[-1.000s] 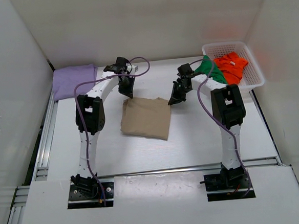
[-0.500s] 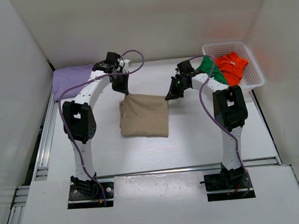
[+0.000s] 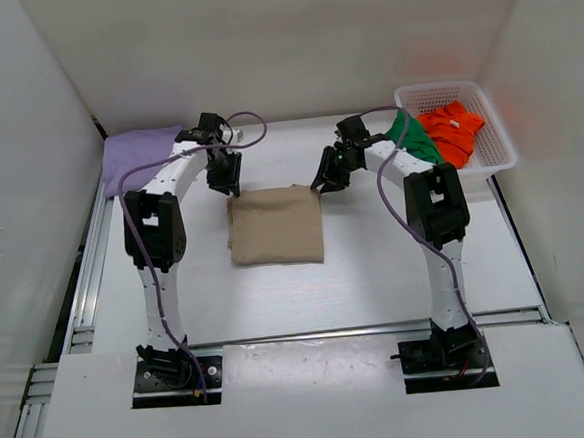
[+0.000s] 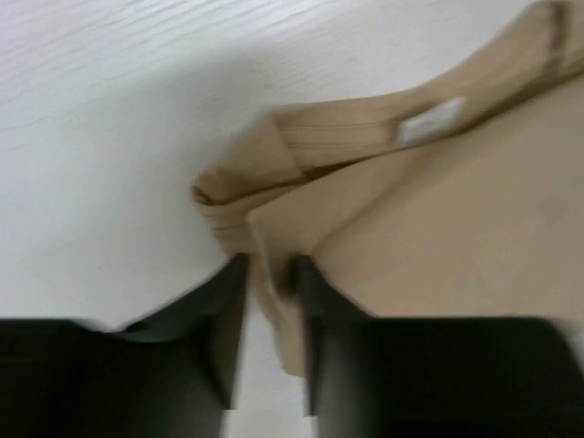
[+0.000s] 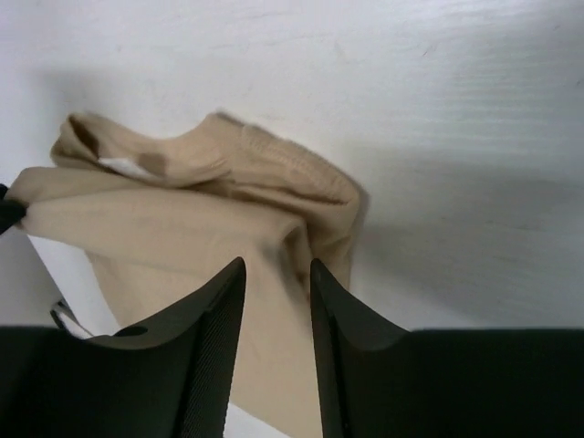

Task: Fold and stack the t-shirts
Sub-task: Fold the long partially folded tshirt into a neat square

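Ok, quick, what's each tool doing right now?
Left tool: tan t-shirt edge inside it, grip cannot be told.
Right tool: open, above its corner.

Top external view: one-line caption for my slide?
Left fingers and right fingers at the folded tan t-shirt's far corners; lavender t-shirt far left, green t-shirt and orange-red t-shirt in the basket.

Matt shirt (image 3: pixel 275 226), matt table (image 3: pixel 375 263)
You're looking at soft tan cloth (ribbed at the collar) on a smooth white top with a faint grain.
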